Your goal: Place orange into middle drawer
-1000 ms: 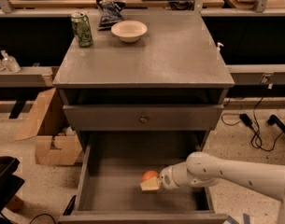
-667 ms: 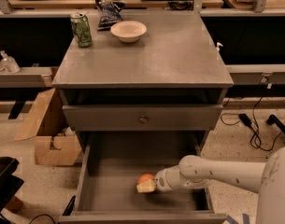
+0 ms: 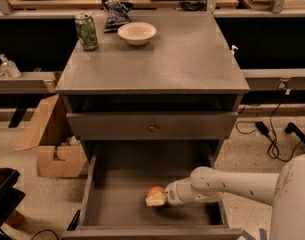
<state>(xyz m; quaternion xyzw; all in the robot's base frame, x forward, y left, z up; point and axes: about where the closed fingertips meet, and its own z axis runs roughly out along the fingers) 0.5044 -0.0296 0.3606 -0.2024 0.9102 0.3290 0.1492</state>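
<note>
The orange [image 3: 154, 191] is low inside the open middle drawer [image 3: 119, 199], the wide grey box pulled out at the bottom of the cabinet, about mid-width over its floor. My gripper [image 3: 157, 198] reaches in from the right on a white arm and is at the orange, with its pale fingertips [image 3: 153, 201] just below the fruit. The fruit's lower part is hidden behind the fingertips. I cannot tell if the orange touches the drawer floor.
On the cabinet top stand a white bowl [image 3: 137, 32], a green can [image 3: 86, 31] and a dark chip bag [image 3: 114, 14]. A shallower drawer front with a round knob [image 3: 152, 128] sits above. A cardboard box [image 3: 52, 144] lies on the floor at left, cables at right.
My gripper with the orange has moved a little to the left and lower inside the drawer. Nothing else has moved.
</note>
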